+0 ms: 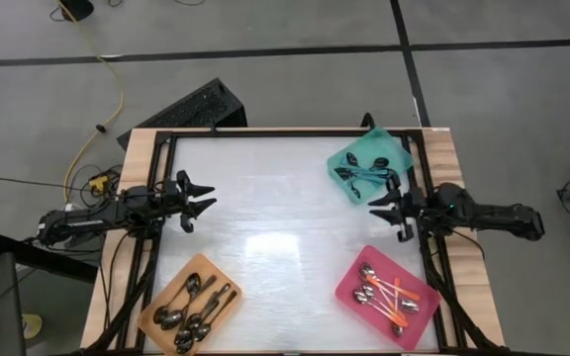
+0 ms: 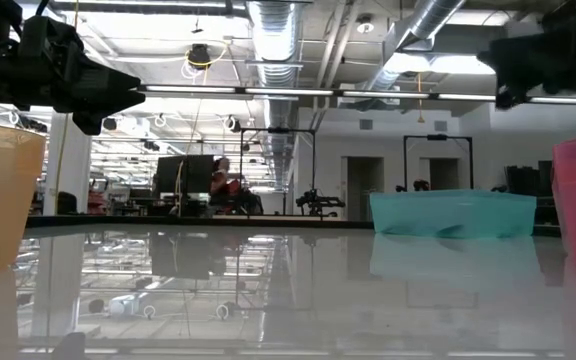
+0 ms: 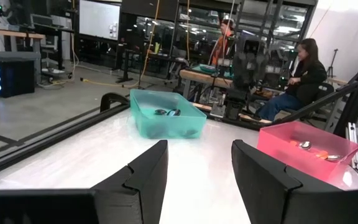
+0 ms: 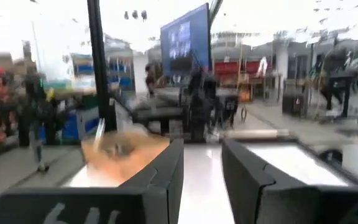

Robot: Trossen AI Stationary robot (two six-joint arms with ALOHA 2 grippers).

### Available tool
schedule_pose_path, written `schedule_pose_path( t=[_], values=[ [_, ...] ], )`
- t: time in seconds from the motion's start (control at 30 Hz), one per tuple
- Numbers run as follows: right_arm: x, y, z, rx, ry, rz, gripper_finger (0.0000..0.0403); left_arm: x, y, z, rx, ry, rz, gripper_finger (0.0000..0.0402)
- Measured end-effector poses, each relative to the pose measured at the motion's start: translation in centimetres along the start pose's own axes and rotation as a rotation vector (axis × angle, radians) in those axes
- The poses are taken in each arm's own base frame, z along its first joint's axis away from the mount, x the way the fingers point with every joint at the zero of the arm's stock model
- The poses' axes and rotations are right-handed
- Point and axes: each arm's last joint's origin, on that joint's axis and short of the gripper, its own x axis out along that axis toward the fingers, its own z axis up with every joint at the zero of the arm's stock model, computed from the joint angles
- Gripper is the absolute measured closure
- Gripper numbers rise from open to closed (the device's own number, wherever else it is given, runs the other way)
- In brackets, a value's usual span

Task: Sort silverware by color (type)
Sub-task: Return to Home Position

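**Spoons in three trays, both arms held clear**

Spoons lie in three flat plastic trays on the glossy white table (image 1: 275,222), and none lies loose on it. The orange tray (image 1: 213,267), on the near side of the left fingers (image 3: 142,177), holds about seven shiny metal spoons with dark or plain handles (image 1: 194,305). The pink tray (image 1: 349,287), on the near side of the right fingers (image 4: 163,174), holds about five metal spoons with thin orange handles (image 1: 386,295). The teal tray (image 1: 399,150), just beside the right fingers on their far side, holds about four teal-handled spoons (image 1: 362,174); they overlap, so the count is unsure.

Both pairs of fingers hang above the table's side edges with their tips pointing toward each other across the bare middle. Both pairs are spread with a clear gap and hold nothing. Nothing stands between either pair and the trays ahead of it.

White characters on the right arm's housing are too blurred to read.

Beyond the far edge of the table, a black box (image 1: 191,107) and a yellow cable (image 1: 119,94) lie on the floor. Two seated persons (image 3: 300,71) show at benches in the room behind.
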Motion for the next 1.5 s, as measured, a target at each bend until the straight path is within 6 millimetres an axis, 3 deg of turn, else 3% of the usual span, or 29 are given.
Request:
schedule_pose_path(
  t=[0.07, 0.37, 1.5],
  values=[
    [0.2, 0.0, -1.6, -0.016, 0.010, 0.009, 0.0281, 0.0, 0.0, 0.0, 0.000, 0.001, -0.001, 0.0237],
    [0.2, 0.0, -2.0, -0.081, 0.030, -0.217, 0.0281, 0.0, 0.0, 0.0, 0.001, 0.001, 0.000, 0.0237],
    [0.1, 0.1, -3.4, -0.101, 0.170, -0.199, 0.0281, 0.0, 0.0, 0.0, 0.000, 0.000, 0.002, 0.0237]
  ],
)
